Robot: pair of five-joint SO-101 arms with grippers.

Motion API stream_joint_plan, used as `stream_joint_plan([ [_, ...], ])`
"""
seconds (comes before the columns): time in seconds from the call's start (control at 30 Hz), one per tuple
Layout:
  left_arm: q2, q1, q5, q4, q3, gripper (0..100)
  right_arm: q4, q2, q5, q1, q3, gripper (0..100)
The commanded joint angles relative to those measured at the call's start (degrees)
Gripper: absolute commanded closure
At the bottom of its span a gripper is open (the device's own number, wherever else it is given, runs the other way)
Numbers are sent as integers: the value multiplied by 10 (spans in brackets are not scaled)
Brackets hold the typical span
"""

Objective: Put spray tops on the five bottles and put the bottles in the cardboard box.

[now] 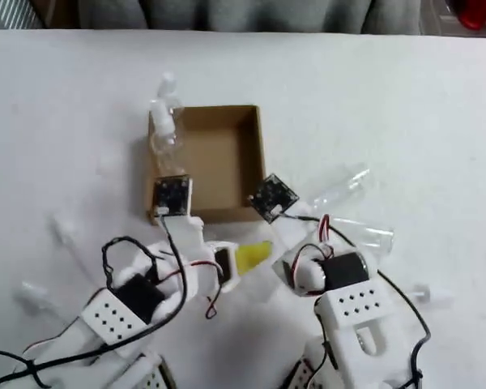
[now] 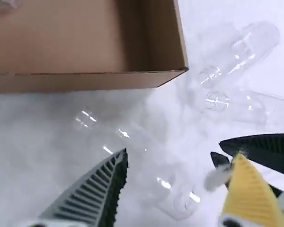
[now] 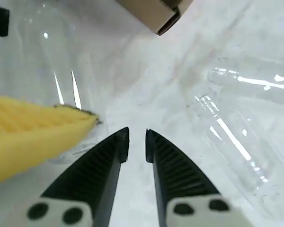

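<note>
Jaws first. On the left gripper (image 2: 180,156), the grey ridged one and the yellow one stand wide apart. They straddle a clear plastic bottle (image 2: 132,151) that lies on its side with no top on it. On the right gripper (image 3: 136,135), the two black ones are nearly together with a thin slit between them, and we can make out nothing held. This gripper sits just beside the left one's yellow jaw.

The white surface (image 1: 389,97) carries everything. The brown open-topped cardboard box (image 1: 219,154) lies just beyond both grippers, and the straddled bottle lies near its front wall. A capped clear bottle (image 1: 166,121) stands at the box's far left corner; we cannot tell whether it is inside or leaning on the wall. A second topless bottle (image 1: 340,185) lies off the box's right front corner, with a third topless bottle (image 1: 363,235) just beside it. Loose white spray tops lie well apart: one spray top (image 1: 431,293) on the right, another spray top (image 1: 34,293) on the left.

Risks, as we judge them:
- The bottle is round and slick, so closing off-centre could squirt it out or roll it against the box wall.
- The two grippers are crowded, and any swing could knock yellow against black.
- The spray tops are small and scattered, so they are easy to nudge further away.
</note>
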Motion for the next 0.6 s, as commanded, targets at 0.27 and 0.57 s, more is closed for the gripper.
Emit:
stream_joint_plan([
  [0.27,133,-37,20,-7,-60,671,-14,5,-4,4,-10,964],
  [0.57,182,-33,18,34,-95,671,-17,5,-4,5,-8,964],
])
